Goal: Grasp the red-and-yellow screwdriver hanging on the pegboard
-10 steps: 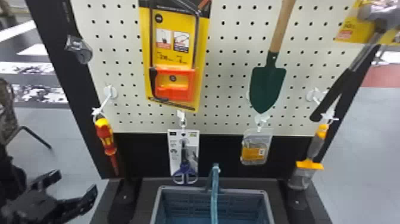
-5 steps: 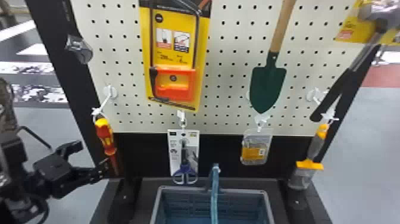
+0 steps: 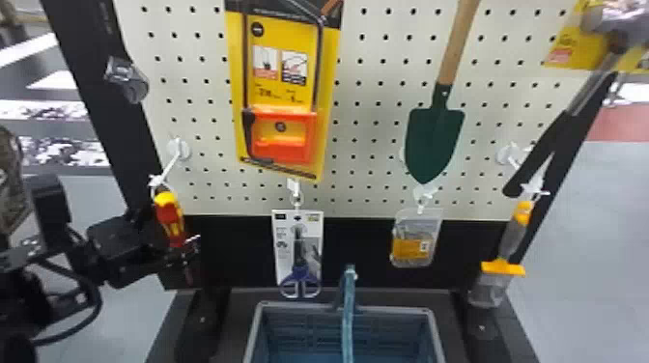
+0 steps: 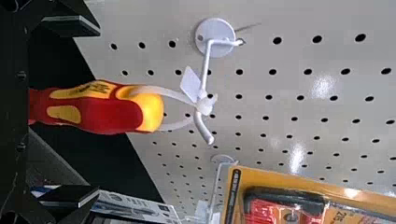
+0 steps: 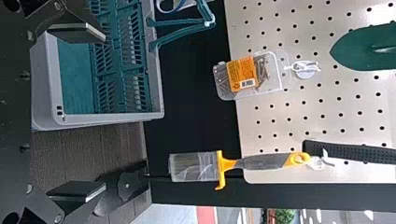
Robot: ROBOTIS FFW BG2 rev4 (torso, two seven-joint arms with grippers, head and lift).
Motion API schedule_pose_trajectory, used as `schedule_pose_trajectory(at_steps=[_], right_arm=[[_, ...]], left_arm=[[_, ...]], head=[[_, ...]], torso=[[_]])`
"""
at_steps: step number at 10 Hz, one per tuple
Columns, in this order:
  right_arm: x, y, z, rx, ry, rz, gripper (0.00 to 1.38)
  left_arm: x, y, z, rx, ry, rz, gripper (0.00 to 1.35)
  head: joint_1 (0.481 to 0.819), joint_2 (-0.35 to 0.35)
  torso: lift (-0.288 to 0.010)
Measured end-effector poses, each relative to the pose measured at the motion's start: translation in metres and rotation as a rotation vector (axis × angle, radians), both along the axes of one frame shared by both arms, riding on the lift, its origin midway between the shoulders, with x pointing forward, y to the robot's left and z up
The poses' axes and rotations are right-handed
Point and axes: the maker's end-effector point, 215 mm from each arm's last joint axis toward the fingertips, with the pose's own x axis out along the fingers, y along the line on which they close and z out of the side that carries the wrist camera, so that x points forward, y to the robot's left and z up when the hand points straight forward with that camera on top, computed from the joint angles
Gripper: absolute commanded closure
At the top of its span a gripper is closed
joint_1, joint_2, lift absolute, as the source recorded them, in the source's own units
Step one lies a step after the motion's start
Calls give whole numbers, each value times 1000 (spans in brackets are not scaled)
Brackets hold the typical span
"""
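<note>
1. Over on the left of the pegboard (image 3: 372, 111), here's the red-and-yellow screwdriver (image 3: 169, 219), hanging handle-up from a white hook (image 3: 167, 163) by a pale loop tied round the hook's arm
2. And right there at the handle is the left gripper (image 3: 168, 236), its two fingers spread wide, the handle between them, with a clear gap on either side in the left wrist view
3. The right gripper (image 5: 103, 111) has its fingers well apart too, nothing pinched between them
4. Next along, a yellow card pack (image 3: 285, 140) with an orange-and-black tool, and below it the blue-handled scissors (image 3: 300, 277) on their white card
5. Further right, a green trowel (image 3: 434, 140) points blade-down from its wooden handle, with a clear pack (image 3: 411, 248) bearing an orange label just below
6. Out at the right edge, a yellow-and-grey brush (image 3: 513, 239) hangs bristles-down in its clear cover
7. Down in front, a blue-grey basket (image 3: 258, 333), its teal handle (image 3: 348, 309) upright
</note>
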Motion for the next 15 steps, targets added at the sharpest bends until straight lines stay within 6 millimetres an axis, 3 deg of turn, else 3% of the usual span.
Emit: schedule_pose_trajectory(at_steps=[1,2,4,5,7,15], right_arm=[[0,0,0,0,-1,1,176],[1,1,0,0,-2,2,176],[1,1,0,1,-2,3,176],[1,1,0,1,-2,3,176],[1,1,0,1,-1,3,176],[3,2,-2,-1,-3,8,176]], left_arm=[[1,-3,5,-11,-7,-13,127],[1,-5,8,-15,-11,-22,233],[1,-6,8,-12,-7,-26,753],[1,-6,7,-13,-3,-26,774],[1,-8,6,-6,1,-24,1108],[1,-9,3,11,-3,-16,1108]], head=[[549,0],[549,0],[549,0],[549,0],[549,0],[549,0]], torso=[[-100],[-100],[-100],[-100],[-100],[-100]])
